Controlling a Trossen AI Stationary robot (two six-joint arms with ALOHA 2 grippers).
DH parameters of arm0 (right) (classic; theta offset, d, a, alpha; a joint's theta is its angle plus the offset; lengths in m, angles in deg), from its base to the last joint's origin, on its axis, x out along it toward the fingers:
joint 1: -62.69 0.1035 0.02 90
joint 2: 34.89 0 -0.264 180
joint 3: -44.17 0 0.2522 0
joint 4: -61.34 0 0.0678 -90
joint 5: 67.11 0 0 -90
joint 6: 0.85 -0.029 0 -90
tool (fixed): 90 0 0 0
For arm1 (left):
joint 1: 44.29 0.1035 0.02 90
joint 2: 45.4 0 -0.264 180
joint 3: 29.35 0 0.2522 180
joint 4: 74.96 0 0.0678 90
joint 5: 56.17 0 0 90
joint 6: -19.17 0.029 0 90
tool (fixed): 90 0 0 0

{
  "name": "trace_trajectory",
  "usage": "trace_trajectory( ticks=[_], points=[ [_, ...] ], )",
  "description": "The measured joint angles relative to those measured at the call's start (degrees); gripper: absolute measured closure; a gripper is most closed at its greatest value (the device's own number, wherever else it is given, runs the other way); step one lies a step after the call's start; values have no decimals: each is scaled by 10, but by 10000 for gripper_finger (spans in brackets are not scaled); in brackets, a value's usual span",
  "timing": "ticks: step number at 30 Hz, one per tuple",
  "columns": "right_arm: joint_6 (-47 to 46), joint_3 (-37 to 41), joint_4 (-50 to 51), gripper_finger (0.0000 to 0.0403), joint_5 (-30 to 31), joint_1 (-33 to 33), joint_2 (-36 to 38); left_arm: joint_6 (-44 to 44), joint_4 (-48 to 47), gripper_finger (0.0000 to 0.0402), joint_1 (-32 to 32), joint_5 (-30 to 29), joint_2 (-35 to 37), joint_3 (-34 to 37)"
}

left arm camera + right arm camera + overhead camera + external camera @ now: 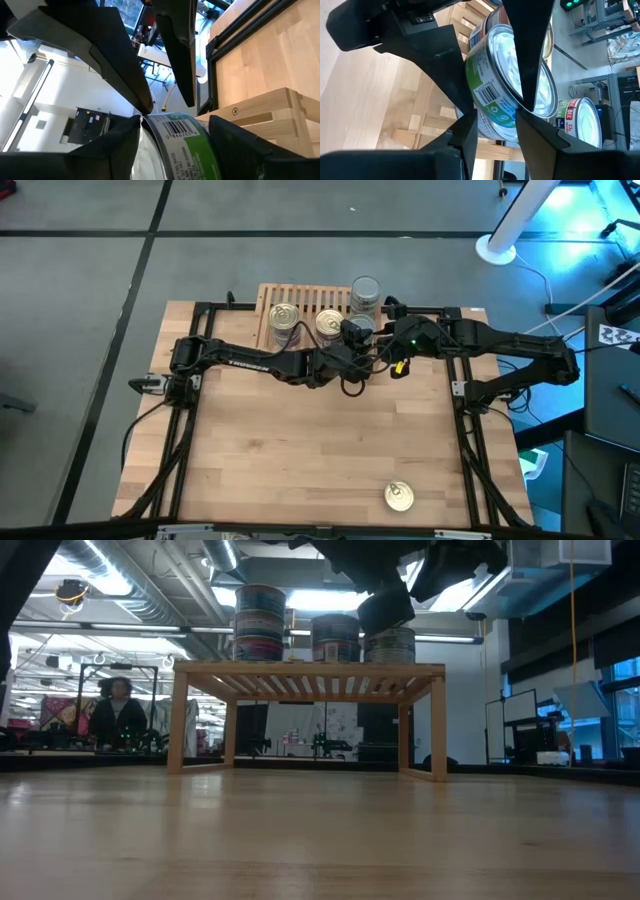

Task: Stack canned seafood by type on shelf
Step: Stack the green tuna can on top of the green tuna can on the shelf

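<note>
The light-wood shelf [300, 302] stands at the table's far edge. On it are two gold-lidded cans [284, 315] [328, 323] and a silver-lidded stack [365, 292]. Both grippers meet over the shelf's right part at one green-labelled, silver-lidded can [490, 105]. My right gripper [495, 114] is shut on it. My left gripper [175, 120] stands open, one finger by the can's lid and the other by its bottom. In the low view the dark grippers [385, 605] hide what lies above the right-hand can [390, 643]. My right gripper pinches the can at the edge nearest to it, across its height. One finger lies over the lid's rim [522, 102], and the other is at the bottom edge below the label [472, 117]. The fingers slant down from the table's right. What the can rests on cannot be told. My left gripper's fingers [225, 140] lie close along the can's two flat ends; I cannot tell whether they touch it.
One gold-lidded can [398, 497] lies alone near the table's front edge, right of centre. Bare tabletop [300, 450] lies between it and the shelf. A person [118, 710] shows in the room beyond the table. A silver-lidded can [580, 117] stands beside the held one.
</note>
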Motion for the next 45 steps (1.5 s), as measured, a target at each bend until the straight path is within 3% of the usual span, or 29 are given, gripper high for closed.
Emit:
trace_trajectory(
  ticks=[9, 16, 27, 40, 45],
  points=[
    [-16, 0, -1, 267, -22, 0, 0, 16, 1, 174, 10, 8, 0, 0],
    [-17, 0, -2, 267, -37, 0, 0, 22, 1, 174, 17, 53, 0, 0],
    [-28, 0, -5, 267, -35, 0, 0, 22, 1, 174, 17, 54, 0, 0],
    [-75, -2, -12, 267, 69, 0, -20, 22, 56, 174, 18, 45, -1, 0],
    [-76, 0, -7, 267, 79, 0, -22, 17, 40, 174, 18, 49, -1, 0]
  ],
)
